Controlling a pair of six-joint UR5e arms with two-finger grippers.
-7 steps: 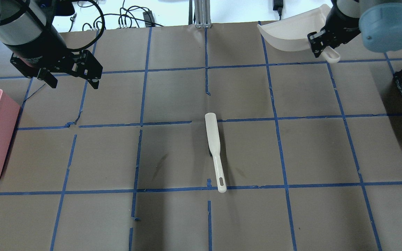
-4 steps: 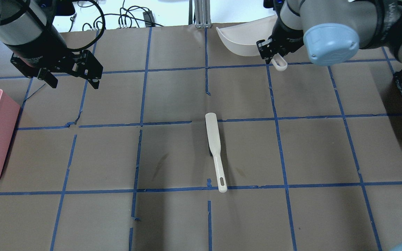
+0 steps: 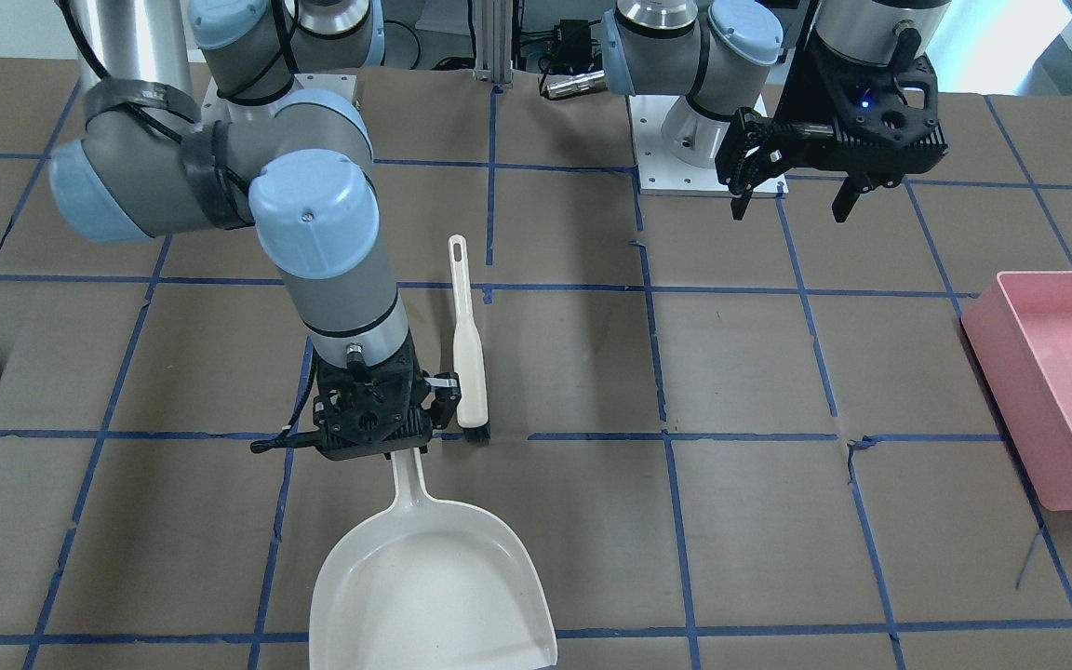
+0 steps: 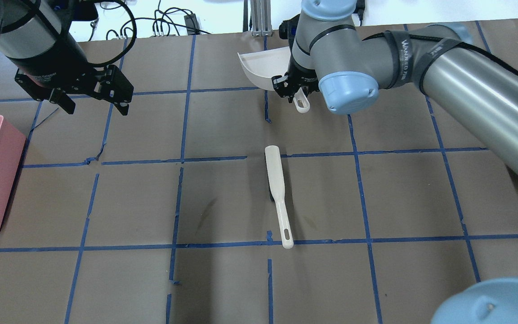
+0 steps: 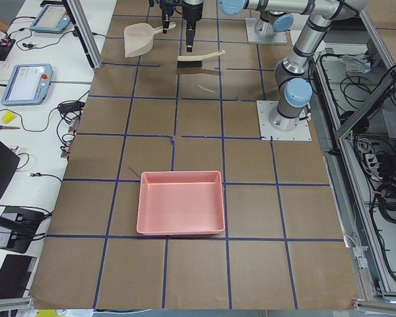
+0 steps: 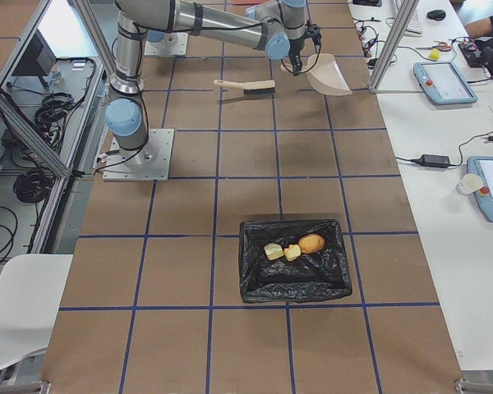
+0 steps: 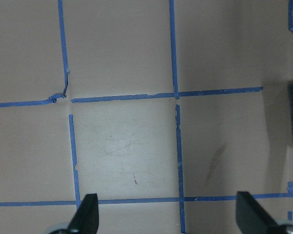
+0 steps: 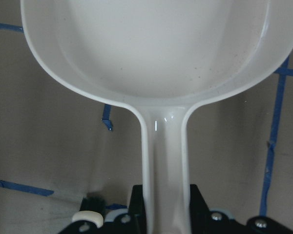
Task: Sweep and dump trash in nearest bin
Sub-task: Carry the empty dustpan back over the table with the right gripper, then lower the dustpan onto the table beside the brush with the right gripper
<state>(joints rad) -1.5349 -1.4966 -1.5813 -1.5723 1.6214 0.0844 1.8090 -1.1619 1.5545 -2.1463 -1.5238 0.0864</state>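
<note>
Brown taped table (image 3: 759, 372); right hand (image 3: 395, 445) grips smooth white plastic dustpan (image 3: 434, 586), left hand (image 3: 790, 209) gapes empty.

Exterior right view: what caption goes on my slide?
Trash sits in the black-lined bin while the right gripper holds the dustpan.

glossy plastic dustpan (image 8: 151, 48), matt paper tabletop (image 4: 398, 198)

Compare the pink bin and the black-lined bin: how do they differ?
The pink bin is bare plastic; the black-lined bin wears a dark bag. The pink bin is empty; the black-lined bin holds a tan-orange lump and two pale chunks. The pink bin sits at the robot's left end, the black-lined bin at its right. Both are rectangular and open-topped.
</note>
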